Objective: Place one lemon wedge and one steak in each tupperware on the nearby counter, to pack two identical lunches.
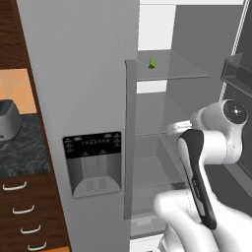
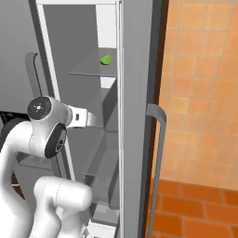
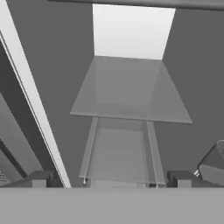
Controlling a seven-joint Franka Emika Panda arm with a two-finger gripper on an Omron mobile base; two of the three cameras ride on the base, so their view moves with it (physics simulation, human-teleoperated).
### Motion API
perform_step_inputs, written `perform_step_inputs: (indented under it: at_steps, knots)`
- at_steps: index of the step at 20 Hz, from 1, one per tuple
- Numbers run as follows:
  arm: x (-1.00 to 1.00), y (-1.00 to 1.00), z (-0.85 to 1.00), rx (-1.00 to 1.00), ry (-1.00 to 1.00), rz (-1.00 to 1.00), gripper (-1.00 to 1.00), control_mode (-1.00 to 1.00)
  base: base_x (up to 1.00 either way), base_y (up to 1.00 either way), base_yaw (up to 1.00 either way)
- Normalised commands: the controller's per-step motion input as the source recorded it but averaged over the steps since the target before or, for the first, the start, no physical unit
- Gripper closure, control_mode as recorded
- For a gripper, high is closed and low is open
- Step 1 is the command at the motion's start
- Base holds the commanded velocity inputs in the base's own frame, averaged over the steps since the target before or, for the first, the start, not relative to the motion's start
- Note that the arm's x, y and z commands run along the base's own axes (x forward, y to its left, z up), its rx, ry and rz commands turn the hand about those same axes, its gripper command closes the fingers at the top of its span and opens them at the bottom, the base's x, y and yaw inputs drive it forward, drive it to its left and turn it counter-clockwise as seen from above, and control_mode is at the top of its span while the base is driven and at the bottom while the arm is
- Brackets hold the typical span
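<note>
No text, label, brand or number could be read anywhere. The clearest markings sat on the dispenser panel (image 1: 92, 164) set in the closed fridge door (image 1: 81, 88): a row of small pale marks and icons ran along its dark upper strip, too small and blurred to make out as letters or figures.
</note>
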Motion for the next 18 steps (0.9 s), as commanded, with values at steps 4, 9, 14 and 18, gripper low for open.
perform_step_inputs:
  at_steps: [4, 9, 14, 18]
  knots:
    - [0.17, 0.00, 0.71, 0.00, -0.17, 0.00, -1.00, -1.00, 0.00, 0.00, 0.00]
    - [0.29, 0.00, 0.80, 0.03, -0.07, 0.00, -1.00, -1.00, 0.00, 0.00, 0.00]
    - [0.31, 0.00, 0.54, 0.06, -0.02, 0.00, -1.00, -1.00, 0.00, 0.00, 0.00]
    - [0.41, 0.00, 0.35, 0.02, 0.00, 0.00, -1.00, -1.00, 0.00, 0.00, 0.00]
